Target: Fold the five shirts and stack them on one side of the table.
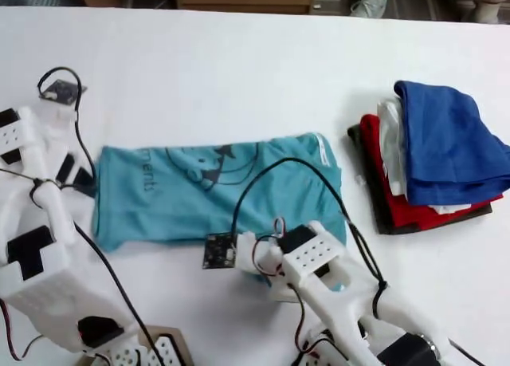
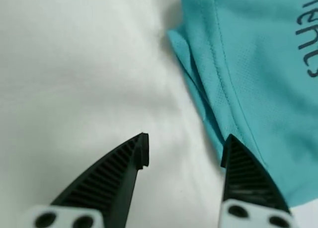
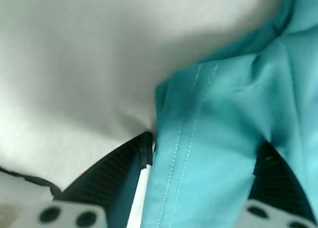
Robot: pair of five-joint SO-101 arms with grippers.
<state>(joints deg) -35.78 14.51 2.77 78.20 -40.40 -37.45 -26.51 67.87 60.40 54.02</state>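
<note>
A teal shirt with a dark print lies folded into a long band across the middle of the table. My left gripper is open at the shirt's left end, low over the table; one finger lies over the teal hem, the other over bare white table. The same gripper sits at the shirt's left edge in the high view. My right gripper is open at the shirt's near edge, with a stitched fold of the teal shirt between its spread fingers.
A stack of folded shirts stands at the right: blue on top, then white, red and a dark one underneath. Black cables cross the teal shirt. The white table stretches bare behind the shirt.
</note>
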